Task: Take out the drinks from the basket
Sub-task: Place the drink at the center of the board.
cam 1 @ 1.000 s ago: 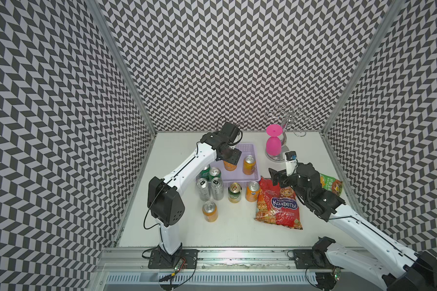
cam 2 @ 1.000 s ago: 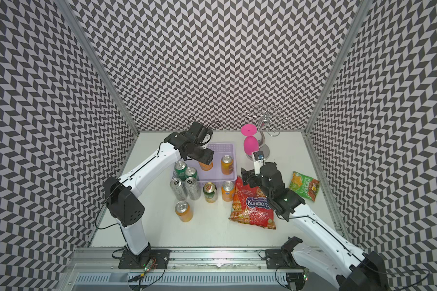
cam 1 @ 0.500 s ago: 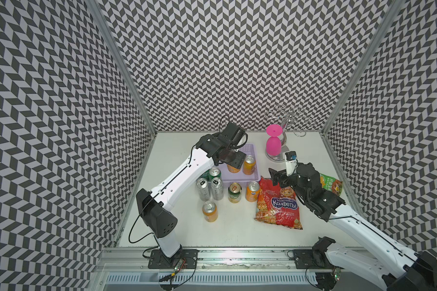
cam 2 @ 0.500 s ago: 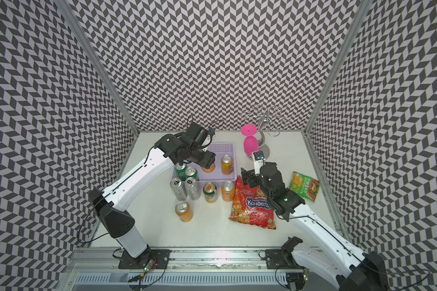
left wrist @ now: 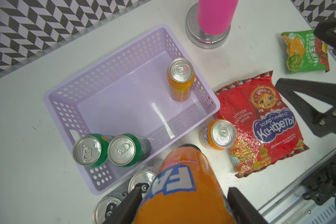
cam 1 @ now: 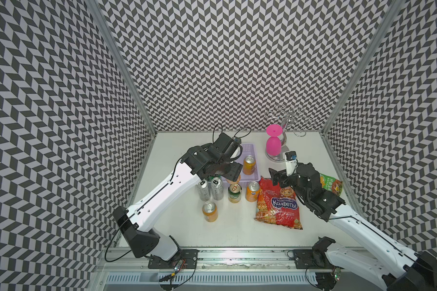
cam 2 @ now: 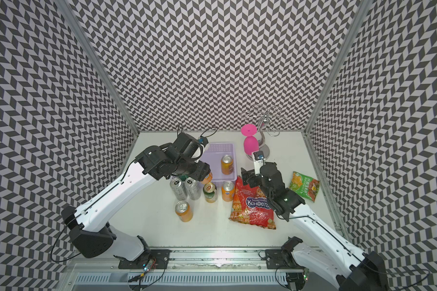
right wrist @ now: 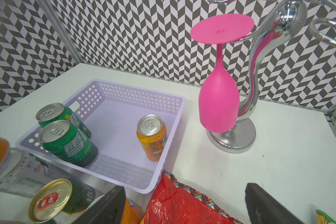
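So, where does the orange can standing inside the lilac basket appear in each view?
Top view: orange can, by the basket wall nearest the pink wine glass.
Top view: same place.
Left wrist: by that wall, apart from the green cans.
Right wrist: the same.
Landmark: the pink wine glass, in all four.

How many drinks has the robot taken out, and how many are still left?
Done: five cans stand out on the table: two silver cans, a gold-topped can and two orange cans. In hand: the left gripper holds a lifted orange can. Left: two green cans and one last orange can still sit in the basket.
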Controlling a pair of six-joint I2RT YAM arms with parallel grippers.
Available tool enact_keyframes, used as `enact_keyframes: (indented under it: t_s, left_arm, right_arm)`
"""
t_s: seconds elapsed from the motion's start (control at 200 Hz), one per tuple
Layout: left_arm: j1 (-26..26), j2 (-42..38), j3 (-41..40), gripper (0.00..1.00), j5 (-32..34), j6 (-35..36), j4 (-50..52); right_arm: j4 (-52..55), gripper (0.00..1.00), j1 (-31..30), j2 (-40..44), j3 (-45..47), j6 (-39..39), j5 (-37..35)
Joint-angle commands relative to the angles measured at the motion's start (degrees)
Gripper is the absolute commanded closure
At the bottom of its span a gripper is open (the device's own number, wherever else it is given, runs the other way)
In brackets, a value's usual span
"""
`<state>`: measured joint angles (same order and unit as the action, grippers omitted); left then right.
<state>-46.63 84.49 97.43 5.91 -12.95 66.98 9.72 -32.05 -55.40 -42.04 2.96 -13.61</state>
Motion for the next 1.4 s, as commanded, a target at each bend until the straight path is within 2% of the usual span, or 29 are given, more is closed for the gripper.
enact_keyframes:
  t_s: [0.0, 0.386, 0.536, 0.996, 1.392]
  left_arm:
    - [-1.5, -4.89, -1.29, 0.38, -1.52, -3.01, -2.02]
    - [-6.82, -8.78, -12.25, 0.39, 3.78, -11.06, -0.53]
    - [-8.41, -9.34, -16.42, 0.39, 3.58, -12.13, -2.7]
    - [-9.21, -10.09, -27.28, 0.39, 3.31, -14.51, -12.02]
    - [-9.12, -8.11, -33.19, 0.37, 5.24, -14.23, -15.44]
  right_arm:
    - [-3.3, 0.0, 0.28, 0.73, 0.47, -0.06, -0.81]
    - [-3.37, 0.0, 0.32, 0.93, 0.62, -0.08, -0.94]
    - [-3.39, 0.0, 0.31, 0.9, 0.55, -0.05, -0.83]
    - [-3.74, 0.0, 0.32, 0.89, 0.81, -0.11, -0.61]
    - [-3.77, 0.01, 0.32, 0.97, 0.8, -0.07, -0.35]
